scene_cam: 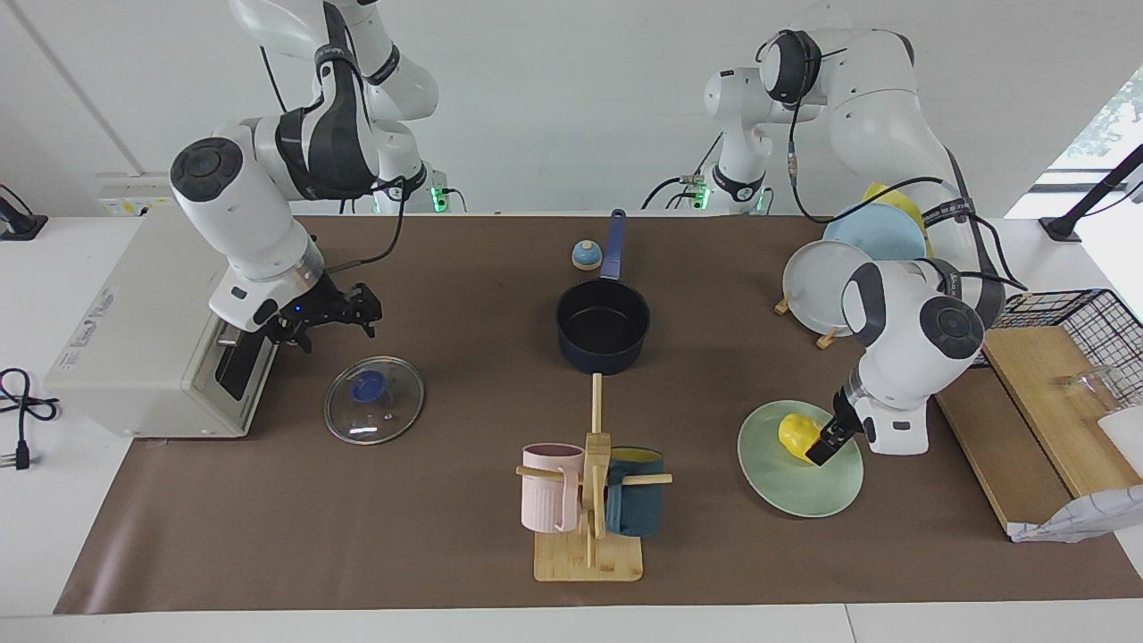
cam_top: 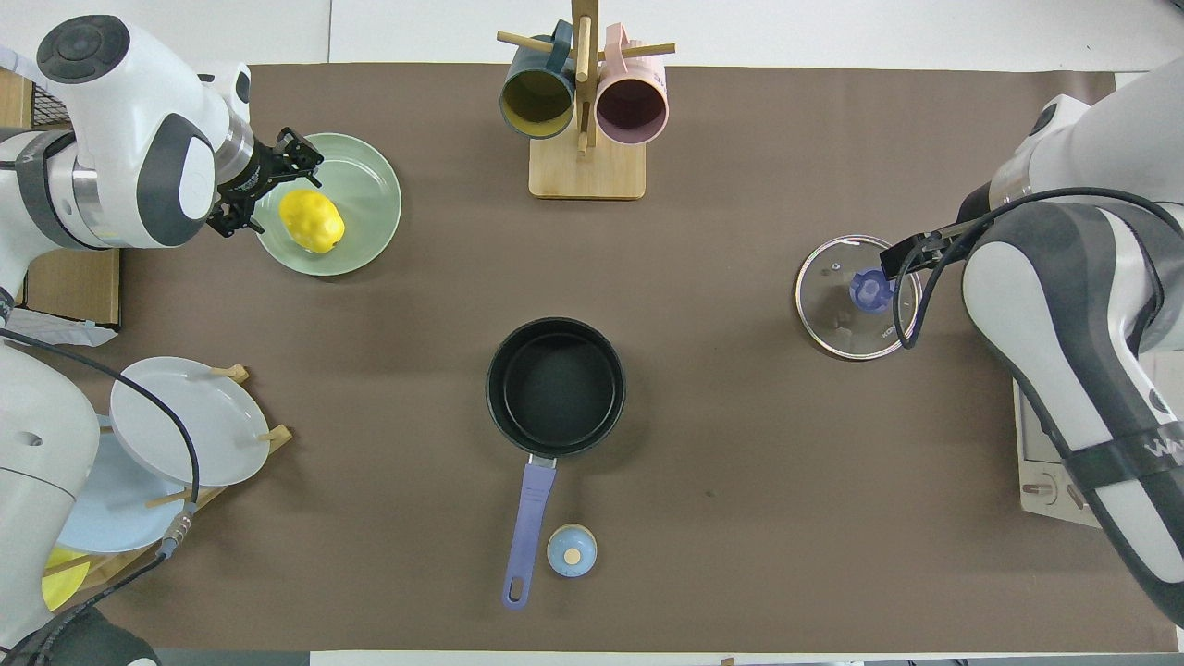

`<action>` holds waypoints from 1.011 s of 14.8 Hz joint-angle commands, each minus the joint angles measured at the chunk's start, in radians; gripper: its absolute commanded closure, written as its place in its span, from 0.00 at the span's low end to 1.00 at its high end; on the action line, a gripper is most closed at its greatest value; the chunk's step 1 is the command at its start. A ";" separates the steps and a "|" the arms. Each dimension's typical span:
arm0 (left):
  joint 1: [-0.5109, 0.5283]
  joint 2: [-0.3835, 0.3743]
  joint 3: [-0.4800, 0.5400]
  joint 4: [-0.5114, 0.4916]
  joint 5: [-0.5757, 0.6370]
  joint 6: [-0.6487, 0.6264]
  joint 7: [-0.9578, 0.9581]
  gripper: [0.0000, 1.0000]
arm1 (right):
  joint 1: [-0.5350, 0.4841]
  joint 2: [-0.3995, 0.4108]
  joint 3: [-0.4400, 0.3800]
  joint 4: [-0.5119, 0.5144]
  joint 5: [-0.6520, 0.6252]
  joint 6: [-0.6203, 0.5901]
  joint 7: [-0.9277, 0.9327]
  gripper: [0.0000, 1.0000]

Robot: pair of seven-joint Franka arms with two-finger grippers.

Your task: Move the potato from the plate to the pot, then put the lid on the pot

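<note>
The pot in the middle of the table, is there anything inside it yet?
No, the pot shows only its bare black inside, and the potato lies on the green plate.

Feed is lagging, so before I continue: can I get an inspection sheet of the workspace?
Surface: brown mat covers the table.
Job's things: potato on plate; pot empty, uncovered; lid flat on mat.
Clutter: mug rack, bell beside pot's handle, plate rack.
Grippers: left pincer open, low beside potato; right pincer above lid.
Cables: black cord beside white appliance.
Surroundings: wire basket, wooden board at left arm's end.
</note>
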 commanded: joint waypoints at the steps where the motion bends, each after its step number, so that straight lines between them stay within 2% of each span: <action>1: -0.025 -0.026 0.009 -0.079 0.023 0.074 -0.022 0.00 | 0.025 0.029 0.003 -0.019 0.023 0.078 -0.049 0.00; 7: -0.030 -0.027 0.009 -0.090 0.019 0.099 -0.019 0.00 | 0.006 0.155 0.003 -0.022 0.020 0.173 -0.262 0.00; 10: -0.030 -0.030 0.009 -0.111 0.020 0.117 -0.017 0.00 | 0.012 0.158 0.003 -0.072 0.023 0.245 -0.215 0.00; 13: -0.030 -0.032 0.009 -0.116 0.020 0.119 -0.017 0.00 | 0.013 0.155 0.003 -0.103 0.023 0.247 -0.166 0.00; 15: -0.030 -0.032 0.009 -0.116 0.020 0.122 -0.016 0.07 | 0.012 0.152 0.001 -0.106 0.023 0.227 -0.138 0.00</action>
